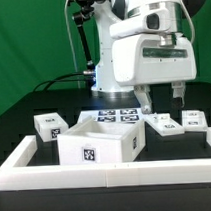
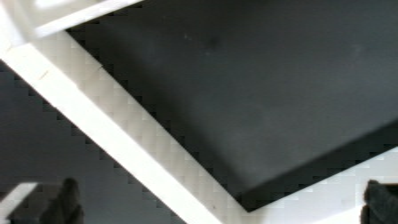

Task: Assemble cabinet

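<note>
The cabinet body [image 1: 94,145], a large white open box with a tag on its front, stands near the front middle of the table. Three small white tagged drawer blocks lie loose: one at the exterior view's left [image 1: 49,122] and two at its right [image 1: 166,122] [image 1: 191,117]. My gripper [image 1: 161,102] hangs open and empty well above the table. In the wrist view my gripper [image 2: 214,205] has dark fingertips [image 2: 45,200] far apart. Between them a white straight-edged part [image 2: 125,120] forms a corner around a dark area; I cannot tell which part it is.
The marker board [image 1: 116,117] lies flat behind the cabinet body. White border rails run along the front [image 1: 107,174], the exterior view's left [image 1: 21,152] and its right [image 1: 210,136]. The arm's base [image 1: 110,73] stands at the back.
</note>
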Available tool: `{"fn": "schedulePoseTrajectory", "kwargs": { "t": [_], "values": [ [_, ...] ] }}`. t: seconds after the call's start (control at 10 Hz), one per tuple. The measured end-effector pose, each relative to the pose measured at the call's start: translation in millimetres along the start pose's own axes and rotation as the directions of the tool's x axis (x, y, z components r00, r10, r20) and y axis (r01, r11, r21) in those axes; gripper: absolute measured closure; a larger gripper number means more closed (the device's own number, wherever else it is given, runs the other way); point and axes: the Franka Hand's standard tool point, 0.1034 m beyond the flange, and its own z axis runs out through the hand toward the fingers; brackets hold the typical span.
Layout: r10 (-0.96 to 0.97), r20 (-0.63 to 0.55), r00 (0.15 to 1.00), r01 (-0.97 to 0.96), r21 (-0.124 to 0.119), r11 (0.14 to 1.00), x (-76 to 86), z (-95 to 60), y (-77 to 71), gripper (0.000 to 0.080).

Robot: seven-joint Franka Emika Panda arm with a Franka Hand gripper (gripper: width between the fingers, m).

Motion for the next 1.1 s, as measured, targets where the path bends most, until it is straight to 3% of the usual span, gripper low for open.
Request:
{"fn": "schedulePoseTrajectory", "kwargs": {
  "t": [0.2,0.4,0.9,1.1],
  "values": [
    [-0.172,0.020,0.985,0.172,0.014,0.985,-21.3,-5.7,0.0,0.0002],
    [-0.240,0.056,0.969,0.236,0.074,0.969,-34.8,-8.3,-5.7,0.0002],
    [-0.239,0.059,0.969,0.234,0.081,0.969,-37.2,-7.1,-9.1,0.0002],
    [-0.253,0.070,0.965,0.246,0.099,0.964,-51.3,-8.1,-30.6,0.0002]
  ]
}}
